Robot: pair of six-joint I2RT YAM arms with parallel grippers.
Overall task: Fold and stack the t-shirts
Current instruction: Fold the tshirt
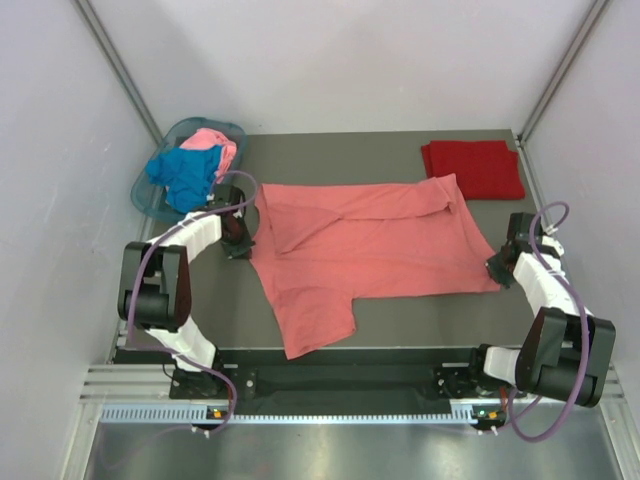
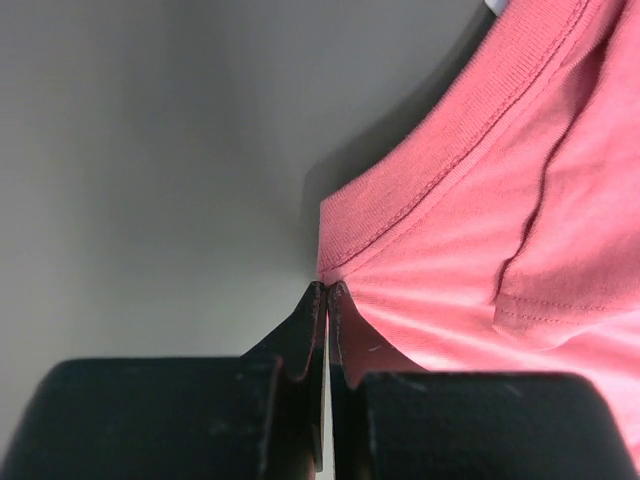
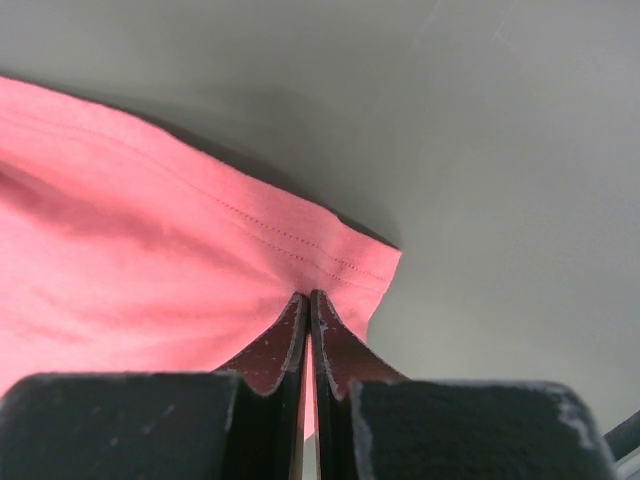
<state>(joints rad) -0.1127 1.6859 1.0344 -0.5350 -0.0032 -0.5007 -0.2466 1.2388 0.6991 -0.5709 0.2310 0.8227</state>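
Reaching low, left end effector (image 2: 327,290) and right end effector (image 3: 307,297) pinch the salmon-coral shirt (image 1: 370,245)

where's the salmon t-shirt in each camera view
Top external: the salmon-coral t-shirt lies spread across mid-table, between the left gripper and the right gripper.
Left wrist: it fills the right side, ribbed collar band running to the top right, edge pinched at the fingertips.
Right wrist: it fills the left half, stitched hem corner pinched at centre.
Shared landmark: the grey table around the shirt.

open table (image 1: 430,322) along the near edge; basket (image 1: 142,195) (back left) and dark red shirt (image 1: 478,168) occupy the far corners.
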